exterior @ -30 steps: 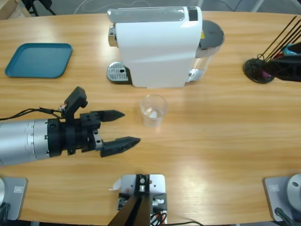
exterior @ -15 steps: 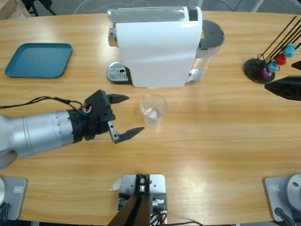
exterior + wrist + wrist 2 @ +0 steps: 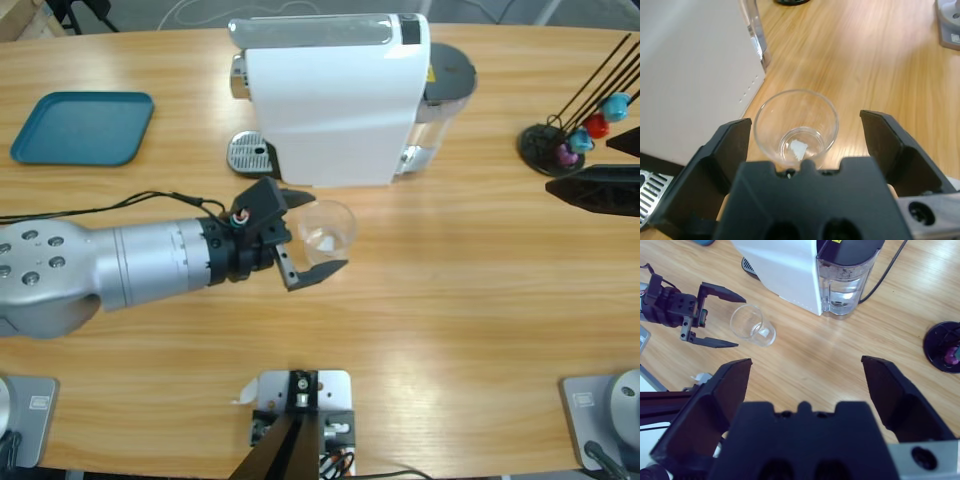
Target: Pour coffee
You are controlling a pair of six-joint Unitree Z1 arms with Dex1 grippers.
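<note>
At the centre of the high view, the left end effector (image 3: 316, 232) has its jaws spread apart on either side of the clear glass (image 3: 327, 229), which stands empty on the wooden surface (image 3: 450, 300) just below the white coffee machine (image 3: 335, 100). At the right edge, the right end effector (image 3: 615, 165) is also open, beside the capsule stand (image 3: 550, 148).

A long wooden table (image 3: 480, 300) with pale, lengthwise grain fills the scene under even overhead light. Beyond its curved far edge (image 3: 150, 30), a strip of grey floor (image 3: 200, 10) shows, crossed by a thin white cable (image 3: 185, 12).
</note>
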